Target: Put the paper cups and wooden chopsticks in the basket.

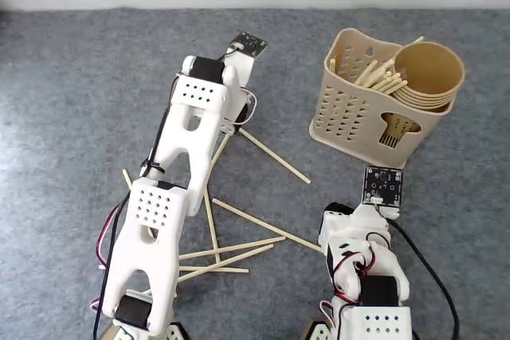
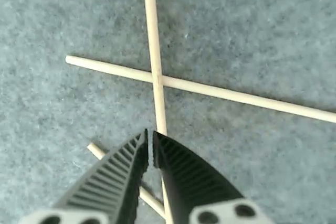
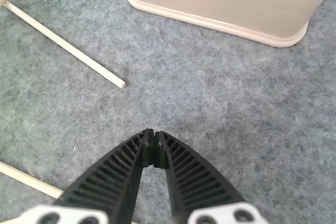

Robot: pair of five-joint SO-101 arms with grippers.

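The beige basket (image 1: 351, 113) stands at the back right and holds stacked paper cups (image 1: 430, 69) and several chopsticks (image 1: 374, 76). More wooden chopsticks (image 1: 231, 254) lie loose on the grey mat. My left gripper (image 2: 152, 139) is shut, its tips low over one chopstick (image 2: 151, 45) that runs under them. That chopstick crosses over a second chopstick (image 2: 226, 93), and a third chopstick (image 2: 97, 150) lies beside the fingers. My right gripper (image 3: 154, 136) is shut on nothing above bare mat, short of the basket (image 3: 220, 9).
The left arm (image 1: 191, 141) stretches over the loose sticks towards the table's middle. The right arm (image 1: 362, 260) sits at the front right, below the basket. A chopstick (image 3: 68, 48) ends on the mat between the right gripper and the basket; another chopstick (image 3: 23, 178) lies nearer.
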